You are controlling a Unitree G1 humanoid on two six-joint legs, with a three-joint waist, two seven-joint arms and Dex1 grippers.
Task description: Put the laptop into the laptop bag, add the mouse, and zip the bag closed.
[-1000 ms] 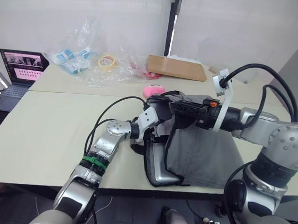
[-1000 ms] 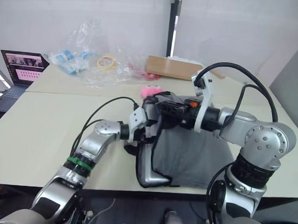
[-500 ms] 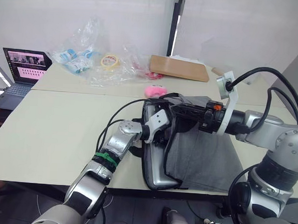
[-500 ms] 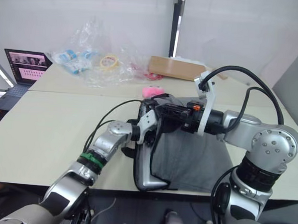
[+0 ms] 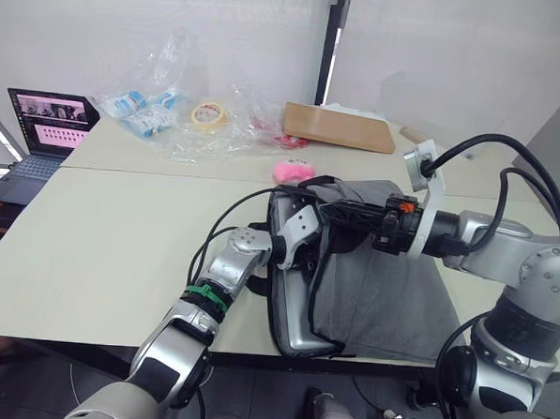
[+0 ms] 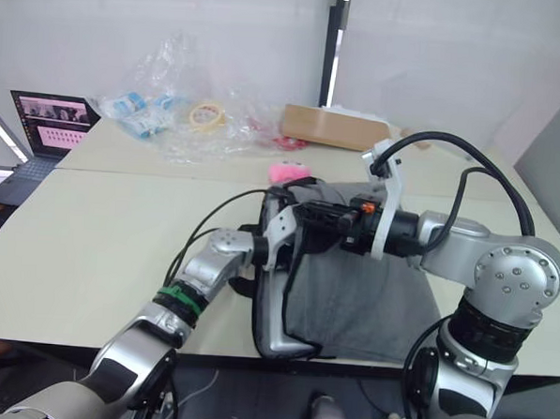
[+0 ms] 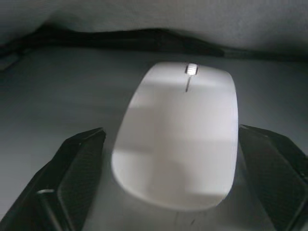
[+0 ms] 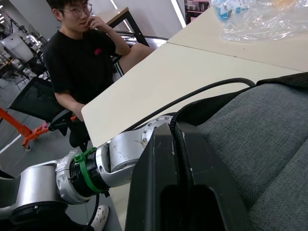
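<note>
The grey laptop bag [image 5: 379, 290] lies on the table with its left side open. The silver laptop [image 5: 293, 315] sits inside it, its edge showing along the opening. My right gripper [image 5: 332, 210] is shut on the bag's black zipper edge [image 8: 179, 144] and holds the top flap lifted. My left gripper [image 7: 171, 131] reaches into the opening under that flap. The white mouse [image 7: 179, 144] lies between its black fingers [image 7: 79, 178], resting on the silver lid inside the bag.
A pink round toy [image 5: 291, 170] sits just behind the bag. Farther back are a tape roll [image 5: 205, 115], plastic bags [image 5: 139, 113] and a brown box [image 5: 339, 126]. A small dark laptop [image 5: 40, 136] stands far left. A person [image 8: 82, 62] sits beyond the table's left end.
My left forearm has pushed deeper into the bag's opening, under the flap. The right gripper has kept hold of the zipper edge. The camera has shifted a little.
</note>
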